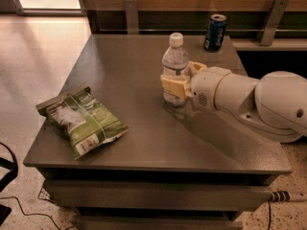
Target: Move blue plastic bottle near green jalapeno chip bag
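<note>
The blue plastic bottle (174, 61) is a clear water bottle with a white cap, standing upright near the middle of the grey table (124, 75). My gripper (178, 83) reaches in from the right, and its tan fingers (173, 86) are closed around the bottle's lower half. The green jalapeno chip bag (81, 120) lies flat near the table's front left edge, well to the left of the bottle.
A dark blue soda can (215, 32) stands at the table's back right. My white arm (259, 102) covers the table's right side. A wooden wall panel with metal brackets runs behind the table. Cables lie on the floor at lower left.
</note>
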You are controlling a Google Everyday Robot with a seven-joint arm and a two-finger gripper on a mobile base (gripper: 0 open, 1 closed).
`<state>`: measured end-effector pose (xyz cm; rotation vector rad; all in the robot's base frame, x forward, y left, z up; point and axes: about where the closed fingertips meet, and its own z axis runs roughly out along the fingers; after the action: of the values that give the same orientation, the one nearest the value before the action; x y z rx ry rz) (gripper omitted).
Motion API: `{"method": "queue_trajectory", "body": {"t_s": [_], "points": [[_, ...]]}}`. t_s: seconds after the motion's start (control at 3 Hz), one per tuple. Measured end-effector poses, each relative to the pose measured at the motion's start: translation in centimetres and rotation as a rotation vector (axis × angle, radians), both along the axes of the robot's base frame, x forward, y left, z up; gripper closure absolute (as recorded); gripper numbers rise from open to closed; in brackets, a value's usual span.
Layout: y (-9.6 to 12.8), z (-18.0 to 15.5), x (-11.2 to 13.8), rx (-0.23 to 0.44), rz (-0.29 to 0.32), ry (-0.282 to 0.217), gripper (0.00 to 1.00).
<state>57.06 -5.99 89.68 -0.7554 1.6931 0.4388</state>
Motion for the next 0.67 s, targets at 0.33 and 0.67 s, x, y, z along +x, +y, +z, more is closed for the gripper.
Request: {"method": "queue_trajectory", "body": {"t_s": [0.33,0.67], "points": [[1.11,0.86,-1.27,-0.07,0.024,0.026,1.0],[2.07,1.79,-2.18,-0.107,0.046,0.032,1.0]]}}
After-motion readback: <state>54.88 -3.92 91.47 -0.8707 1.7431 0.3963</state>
